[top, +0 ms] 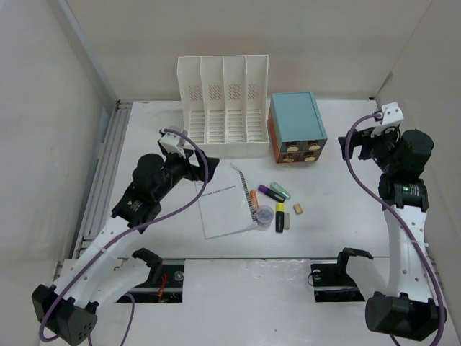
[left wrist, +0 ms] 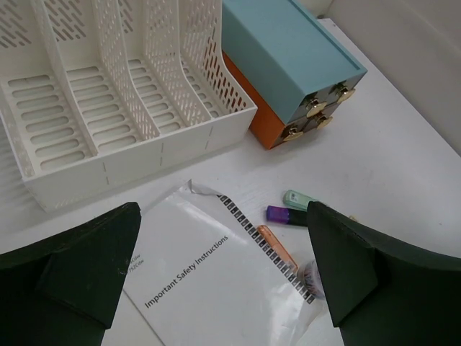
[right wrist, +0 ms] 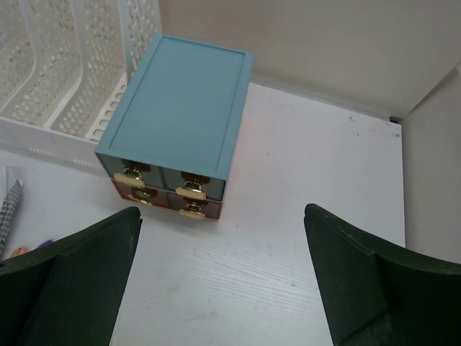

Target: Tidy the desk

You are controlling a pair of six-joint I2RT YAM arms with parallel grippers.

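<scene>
The white desk (top: 338,187) holds a booklet in a clear sleeve (top: 223,209), an orange pen (top: 253,200), purple (top: 268,191), green (top: 282,190) and yellow-black (top: 280,216) highlighters, a small round container (top: 265,214) and an eraser (top: 297,209). My left gripper (top: 193,164) is open and empty, above the booklet's far left corner; in the left wrist view it (left wrist: 223,209) frames the booklet (left wrist: 209,274), which reads "Important Safety Instructions". My right gripper (top: 364,144) is open and empty, to the right of the drawer box; in the right wrist view it (right wrist: 222,210) hovers over bare desk (right wrist: 302,158).
A white slotted file rack (top: 223,108) stands at the back centre, with a teal drawer box (top: 297,122) with brass handles right beside it. A grey rail (top: 108,166) runs along the left edge. White panel walls surround the desk.
</scene>
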